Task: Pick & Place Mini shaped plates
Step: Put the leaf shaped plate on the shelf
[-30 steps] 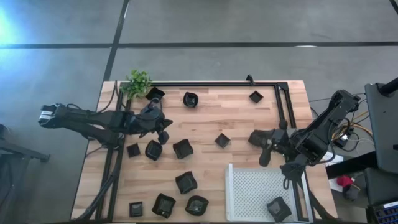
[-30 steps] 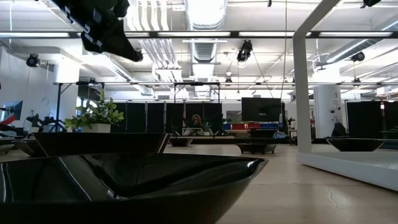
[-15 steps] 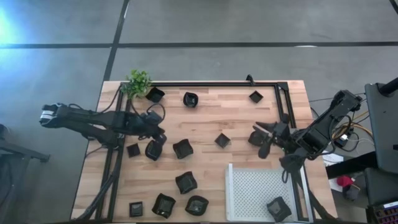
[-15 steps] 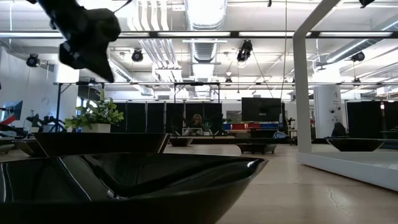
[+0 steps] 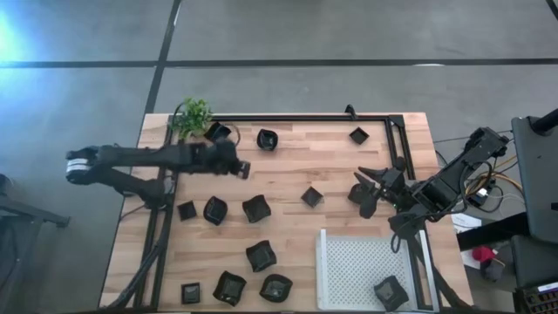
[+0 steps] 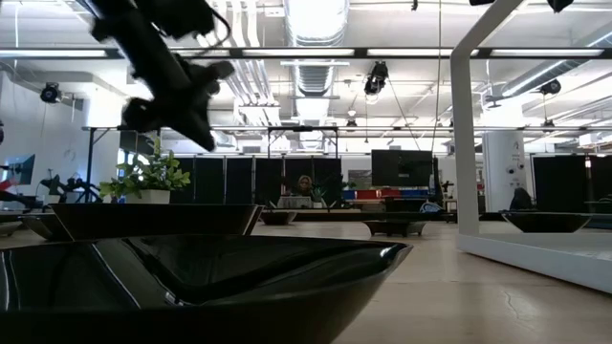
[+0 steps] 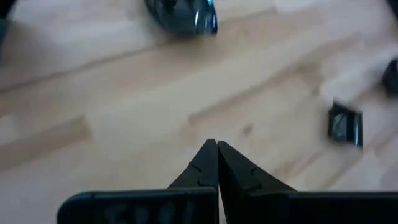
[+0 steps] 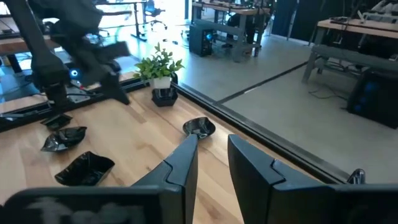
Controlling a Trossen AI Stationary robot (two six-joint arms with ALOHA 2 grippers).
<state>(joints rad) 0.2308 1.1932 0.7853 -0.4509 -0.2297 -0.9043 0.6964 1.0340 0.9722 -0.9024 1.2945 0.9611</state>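
Several small black mini shaped plates lie scattered flat on the wooden table, among them one point(image 5: 268, 139) near the far edge, one point(image 5: 312, 196) in the middle and one point(image 5: 214, 210) toward the left. One more plate point(image 5: 390, 292) sits on the white tray. My left gripper point(image 5: 240, 168) hangs above bare wood left of centre; its fingers point(image 7: 214, 149) are shut with nothing between them. My right gripper point(image 5: 364, 187) is open above the table's right part, pointing across toward the left; its fingers point(image 8: 186, 155) stand apart and hold nothing.
The white perforated tray point(image 5: 349, 270) lies at the near right corner. A small green plant point(image 5: 193, 115) stands at the far left corner, and a black frame rail point(image 5: 305, 118) runs along the far edge. In the low view one plate point(image 6: 191, 277) fills the foreground.
My left gripper has swung from above the left plates a little toward the far edge, and it now hangs over bare wood. My right gripper has drifted toward the far edge. No plate has moved.
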